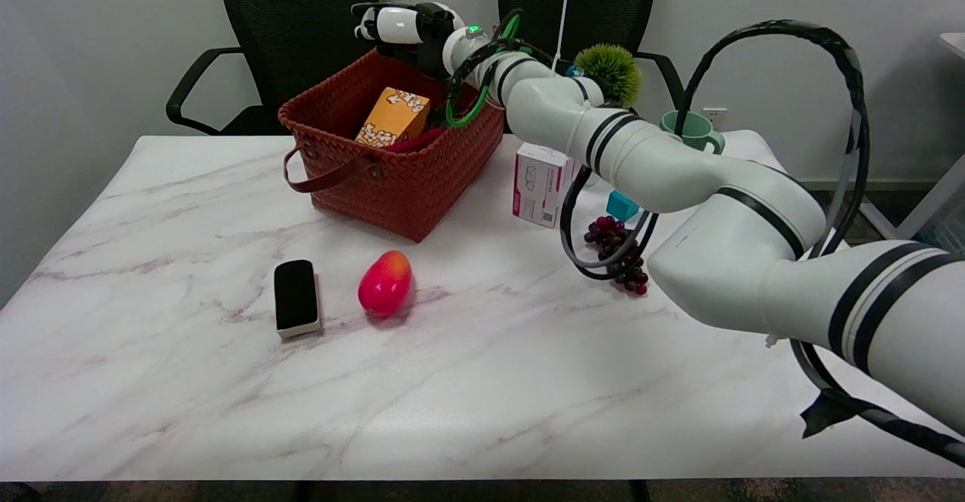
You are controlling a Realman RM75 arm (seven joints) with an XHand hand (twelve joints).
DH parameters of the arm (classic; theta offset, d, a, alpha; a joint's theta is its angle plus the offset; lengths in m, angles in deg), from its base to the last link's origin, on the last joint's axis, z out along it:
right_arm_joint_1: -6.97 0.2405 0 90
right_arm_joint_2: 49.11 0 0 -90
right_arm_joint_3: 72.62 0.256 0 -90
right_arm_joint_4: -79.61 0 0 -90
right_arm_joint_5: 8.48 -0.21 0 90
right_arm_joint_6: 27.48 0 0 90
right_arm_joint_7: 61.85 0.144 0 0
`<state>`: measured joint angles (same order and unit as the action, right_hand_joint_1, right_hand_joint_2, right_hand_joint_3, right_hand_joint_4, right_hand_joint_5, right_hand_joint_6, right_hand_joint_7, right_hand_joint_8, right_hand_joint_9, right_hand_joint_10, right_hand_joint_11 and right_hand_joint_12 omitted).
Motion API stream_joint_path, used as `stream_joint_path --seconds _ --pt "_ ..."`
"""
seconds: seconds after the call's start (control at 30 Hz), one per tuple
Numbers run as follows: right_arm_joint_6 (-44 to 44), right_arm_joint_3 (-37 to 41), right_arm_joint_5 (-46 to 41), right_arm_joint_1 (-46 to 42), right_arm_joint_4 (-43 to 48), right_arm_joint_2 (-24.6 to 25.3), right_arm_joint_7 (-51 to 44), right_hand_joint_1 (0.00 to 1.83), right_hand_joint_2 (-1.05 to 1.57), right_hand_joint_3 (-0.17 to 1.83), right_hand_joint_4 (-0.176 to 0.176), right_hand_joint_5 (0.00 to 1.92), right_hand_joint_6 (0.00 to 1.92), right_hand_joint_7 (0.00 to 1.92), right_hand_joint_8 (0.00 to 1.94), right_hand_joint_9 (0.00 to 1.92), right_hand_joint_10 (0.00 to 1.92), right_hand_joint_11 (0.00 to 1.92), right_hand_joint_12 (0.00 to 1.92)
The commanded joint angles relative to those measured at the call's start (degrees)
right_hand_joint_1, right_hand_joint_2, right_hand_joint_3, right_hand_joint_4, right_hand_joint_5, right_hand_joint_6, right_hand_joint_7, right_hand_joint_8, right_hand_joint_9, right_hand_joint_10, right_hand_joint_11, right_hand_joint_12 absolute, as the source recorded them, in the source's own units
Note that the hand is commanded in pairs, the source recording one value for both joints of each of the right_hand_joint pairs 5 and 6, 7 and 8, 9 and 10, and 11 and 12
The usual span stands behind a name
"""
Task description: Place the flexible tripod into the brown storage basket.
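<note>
One right hand [399, 26] above brown basket [392, 151], grip unclear, tripod's direction hidden.

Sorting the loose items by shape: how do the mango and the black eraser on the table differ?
The mango is rounded and red-orange; the eraser is a flat black block with a pale base. The mango lies nearer the basket than the eraser. Both rest untouched on the marble table.
</note>
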<state>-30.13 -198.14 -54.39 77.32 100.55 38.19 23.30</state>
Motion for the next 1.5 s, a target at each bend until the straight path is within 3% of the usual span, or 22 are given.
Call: stream_joint_path --seconds 0.03,0.2,0.37,0.53,0.7,0.9,1.07,1.23,1.5 --pt "2.3 0.2 1.6 -4.7 13.4 -5.6 -0.3 1.28 0.73 1.01 0.0 0.73 0.73 1.03 1.03 0.5 0.5 0.3 0.3" --pt "2.3 0.9 6.1 -11.7 33.0 -15.9 -0.3 1.28 0.79 0.96 0.0 0.73 0.73 1.07 1.07 0.62 0.62 0.45 0.45" --pt "1.8 9.4 10.3 -24.3 53.0 -25.4 -0.3 1.25 0.81 0.99 0.0 0.8 0.8 1.08 1.08 0.72 0.72 0.67 0.67" --pt "2.3 28.3 18.3 -46.4 70.3 -31.1 -0.3 1.24 0.81 1.02 0.0 0.79 0.79 1.07 1.07 0.74 0.74 0.75 0.75" --pt "3.1 45.6 24.8 -64.7 82.9 -30.8 -0.3 1.23 0.8 1.03 0.0 0.79 0.79 1.06 1.06 0.76 0.76 0.76 0.76" --pt "14.0 56.5 26.0 -81.9 84.3 -26.2 -0.3 1.23 0.69 1.06 0.0 0.72 0.72 1.02 1.02 0.74 0.74 0.75 0.75" --pt "23.8 62.8 25.5 -88.9 81.8 -22.6 0.2 1.23 0.69 1.04 0.0 0.69 0.69 1.02 1.02 0.74 0.74 0.76 0.76" --pt "28.6 65.2 25.4 -90.2 77.7 -22.2 0.2 1.22 0.69 1.0 0.0 0.65 0.65 1.02 1.02 0.74 0.74 0.76 0.76" --pt "38.8 62.1 22.0 -89.0 69.2 -23.4 0.9 1.22 0.63 1.03 0.0 0.61 0.61 1.01 1.01 0.74 0.74 0.77 0.77"
